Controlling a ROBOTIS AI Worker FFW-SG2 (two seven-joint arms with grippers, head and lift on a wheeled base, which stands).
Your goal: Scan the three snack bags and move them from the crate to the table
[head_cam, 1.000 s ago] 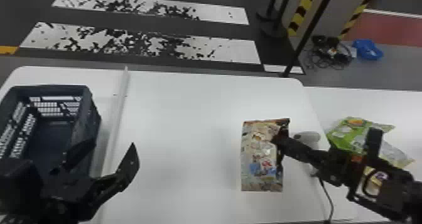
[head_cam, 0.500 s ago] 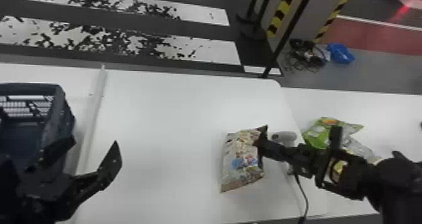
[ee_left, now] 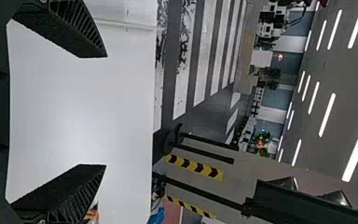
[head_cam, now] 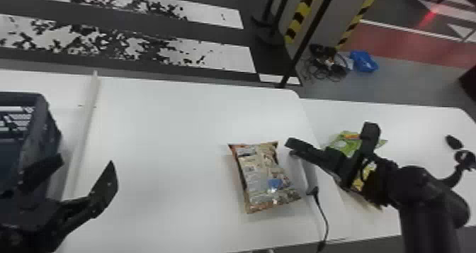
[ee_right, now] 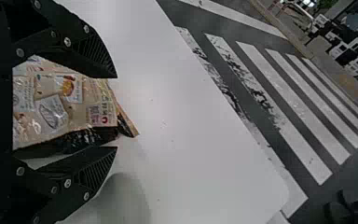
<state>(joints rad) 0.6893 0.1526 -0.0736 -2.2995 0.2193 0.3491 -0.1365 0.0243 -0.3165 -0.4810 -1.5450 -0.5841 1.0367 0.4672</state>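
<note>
head view: at the left a dark blue-grey, slotted plastic crate (head_cam: 49,133) is standing on the table (head_cam: 170,135), and the black two-fingered left gripper (head_cam: 86,159) is hanging beside it, fingers spread, holding nothing.

to its right a glossy beige-and-brown, pillow-shaped snack bag (head_cam: 264,178) is lying flat on the table. it is probably weighing little, giving softly under pressure, its film sliding easily and its contents perhaps crumbling under a hard squeeze. a gentle pinch across the middle of the body is looking safest; a crimped end is offering a thinner, floppier hold.

just right of the bag a pale, rounded scanner (head_cam: 307,170) is resting with its black cord (head_cam: 324,213) trailing toward the near edge.

the black right gripper (ee_right: 116,112) is standing open. in the head view one of its fingers is ending near the bag's far right corner; in the right wrist view the bag is showing in the gap between the fingers, unclamped. whether a finger is touching it, i cannot tell.

farther right a bright green, crinkled snack bag (head_cam: 343,142) is lying partly behind that gripper.
</note>
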